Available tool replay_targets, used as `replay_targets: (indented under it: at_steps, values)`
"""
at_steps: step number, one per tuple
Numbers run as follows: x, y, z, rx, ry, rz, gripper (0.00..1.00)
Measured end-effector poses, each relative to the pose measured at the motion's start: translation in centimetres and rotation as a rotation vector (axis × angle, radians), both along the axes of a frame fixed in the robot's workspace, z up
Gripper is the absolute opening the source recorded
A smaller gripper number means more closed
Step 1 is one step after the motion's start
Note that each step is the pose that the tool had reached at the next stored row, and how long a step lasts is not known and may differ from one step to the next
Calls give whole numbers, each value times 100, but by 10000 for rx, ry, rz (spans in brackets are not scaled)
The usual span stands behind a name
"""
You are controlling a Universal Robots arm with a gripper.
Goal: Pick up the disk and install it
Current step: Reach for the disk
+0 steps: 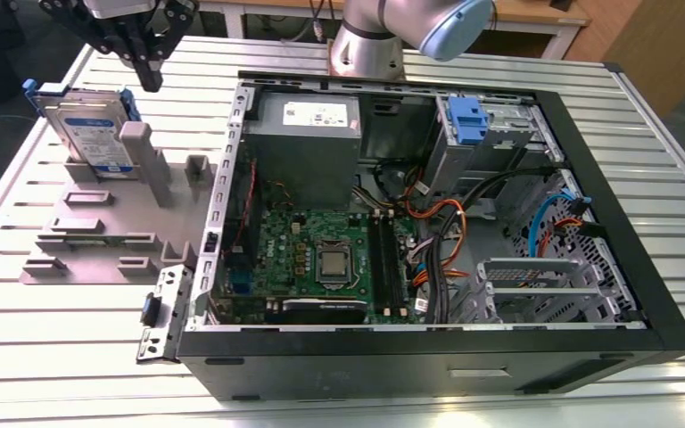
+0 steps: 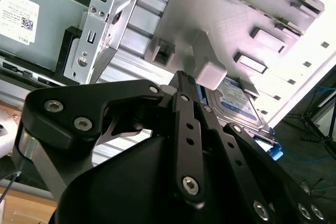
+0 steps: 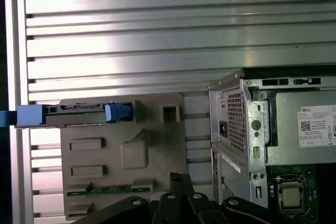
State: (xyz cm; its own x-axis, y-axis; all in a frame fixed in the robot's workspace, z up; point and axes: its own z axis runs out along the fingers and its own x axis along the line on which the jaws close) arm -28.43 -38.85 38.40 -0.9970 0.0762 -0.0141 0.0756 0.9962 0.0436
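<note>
The disk [image 1: 90, 125], silver with a white-and-blue label and a blue bracket, stands on edge in a grey holder [image 1: 93, 227] on the exterior view's left, outside the computer case. My gripper [image 1: 150, 80] hangs above the holder, just to the exterior view's right of the disk's top edge and apart from it. Its fingers are shut with nothing between them. In the second wrist view the shut gripper [image 2: 184, 77] points past the disk [image 2: 236, 100]. The first wrist view shows the disk [image 3: 79, 109] edge-on, beyond my gripper [image 3: 178, 178].
The open computer case [image 1: 438, 352] lies on the slatted metal table [image 1: 57, 348]. It holds a motherboard [image 1: 318, 259], a grey power supply [image 1: 307, 125], a blue caddy [image 1: 467, 120] in the upper bay and loose cables [image 1: 449, 223]. The holder [image 3: 126, 150] has several slots.
</note>
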Motion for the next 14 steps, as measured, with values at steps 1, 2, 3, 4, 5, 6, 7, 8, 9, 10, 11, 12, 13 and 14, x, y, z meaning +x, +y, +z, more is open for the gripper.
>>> replay_targets:
  at_steps: [1, 2, 3, 4, 5, 6, 7, 8, 9, 10, 11, 12, 13, 14]
  values:
    - [0, 0, 0, 0, 0, 0, 11]
    - [0, 0, 0, 0, 0, 0, 11]
    - [-1, 0, 0, 0, 0, 0, 11]
    - [-4, 0, 0, 0, 0, 0, 11]
    - [-11, 0, -1, 0, -1, -2, 11]
    - [-20, 0, -1, -1, 0, -1, 11]
    - [-28, 0, -2, 0, 0, 0, 11]
    - [-37, 1, -2, 0, 0, 0, 11]
    - [-44, 1, -3, -1, 3, 0, 11]
    - [-50, 2, -3, 0, 5, 0, 11]
    - [-58, 1, -4, -1, 8, 0, 11]
    - [-64, 1, -5, 0, 10, 0, 11]
    - [-67, 1, -5, 0, 13, 1, 11]
    - [-67, 2, -6, 0, 14, 1, 11]
